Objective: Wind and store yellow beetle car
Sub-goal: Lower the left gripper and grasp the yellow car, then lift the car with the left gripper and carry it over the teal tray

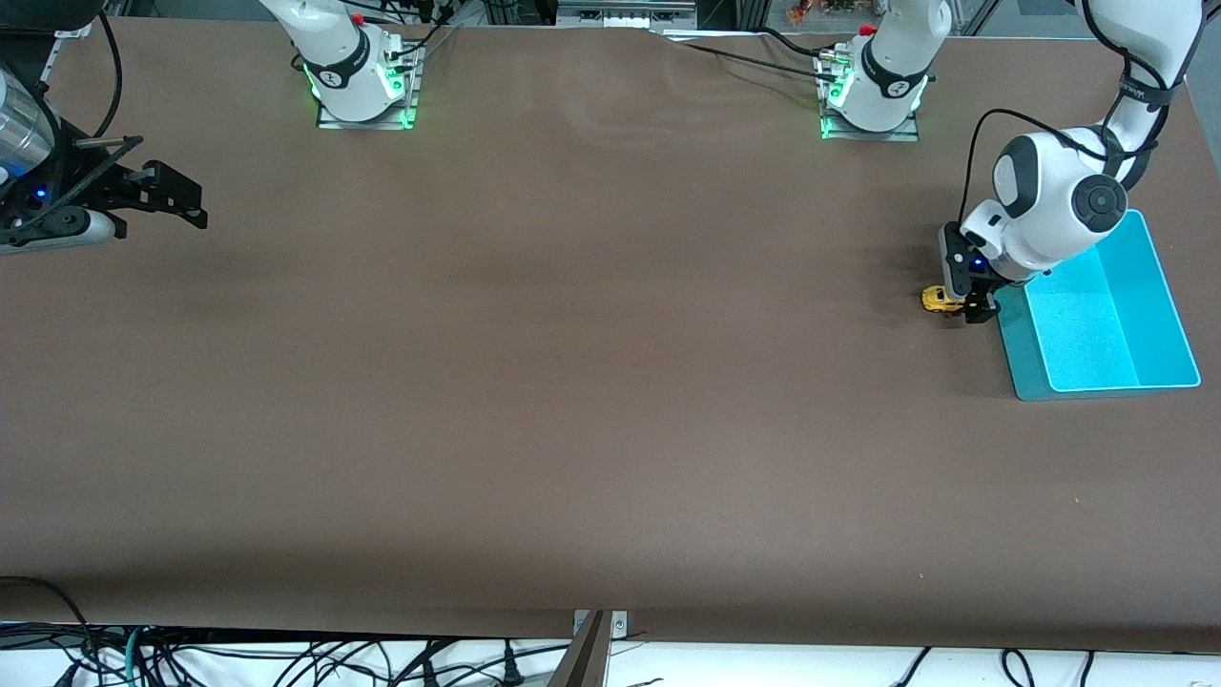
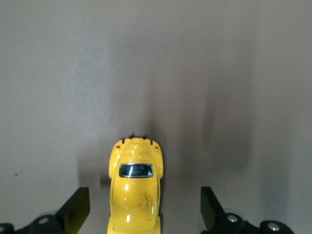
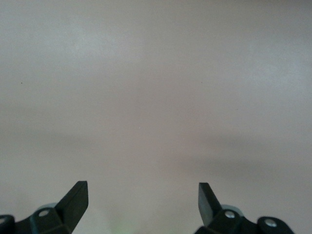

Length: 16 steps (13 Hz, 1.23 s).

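Observation:
The yellow beetle car (image 1: pixel 940 299) (image 2: pixel 134 190) stands on the brown table beside the teal bin, toward the left arm's end. My left gripper (image 1: pixel 965 310) (image 2: pixel 144 207) is lowered around it, open. The car sits between the two black fingers (image 2: pixel 75 207) with a gap on each side, closer to one finger than the other, touching neither. My right gripper (image 1: pixel 181 202) (image 3: pixel 143 204) waits open at the right arm's end of the table, with only bare table between its fingertips.
A teal bin (image 1: pixel 1169 291) lies on the table right next to the car, with nothing inside it. The arm bases (image 1: pixel 361 91) (image 1: pixel 873 100) stand along the table's edge farthest from the front camera. Cables hang below the nearest edge.

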Motion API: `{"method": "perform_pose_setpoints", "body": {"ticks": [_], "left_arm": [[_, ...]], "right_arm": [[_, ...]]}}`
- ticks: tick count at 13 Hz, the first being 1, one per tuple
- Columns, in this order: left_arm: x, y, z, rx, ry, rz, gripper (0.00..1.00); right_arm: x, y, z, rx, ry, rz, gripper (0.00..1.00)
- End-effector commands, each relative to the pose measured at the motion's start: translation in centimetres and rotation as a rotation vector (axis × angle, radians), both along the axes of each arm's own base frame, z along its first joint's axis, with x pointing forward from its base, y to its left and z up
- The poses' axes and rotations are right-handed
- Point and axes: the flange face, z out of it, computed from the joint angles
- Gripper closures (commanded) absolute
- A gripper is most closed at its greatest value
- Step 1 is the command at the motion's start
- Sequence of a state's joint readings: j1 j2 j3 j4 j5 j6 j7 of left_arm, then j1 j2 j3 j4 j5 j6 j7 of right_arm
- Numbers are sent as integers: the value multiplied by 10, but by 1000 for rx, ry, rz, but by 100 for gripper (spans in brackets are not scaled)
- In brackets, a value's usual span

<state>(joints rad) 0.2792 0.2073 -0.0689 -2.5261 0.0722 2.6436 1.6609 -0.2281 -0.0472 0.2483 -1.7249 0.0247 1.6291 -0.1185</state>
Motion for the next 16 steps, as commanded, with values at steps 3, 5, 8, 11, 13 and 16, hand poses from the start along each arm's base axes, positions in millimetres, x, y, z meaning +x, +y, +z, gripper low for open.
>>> {"method": "perform_pose_setpoints", "body": {"ticks": [3, 5, 8, 11, 13, 16], "left_arm": [[-4, 4, -3, 9, -38, -65, 8], [-4, 7, -3, 9, -44, -96, 27], [-2, 7, -1, 9, -50, -110, 72], [1, 5, 5, 10, -52, -116, 85], [4, 2, 17, 7, -38, -110, 90], [19, -18, 50, -34, 38, -106, 90]], "right_arm": [[2, 5, 5, 15, 10, -15, 0], [2, 6, 5, 15, 10, -13, 0], [2, 5, 5, 15, 10, -12, 0], [2, 5, 5, 16, 10, -10, 0], [2, 5, 5, 16, 10, -4, 0], [2, 5, 5, 16, 10, -7, 0]]}}
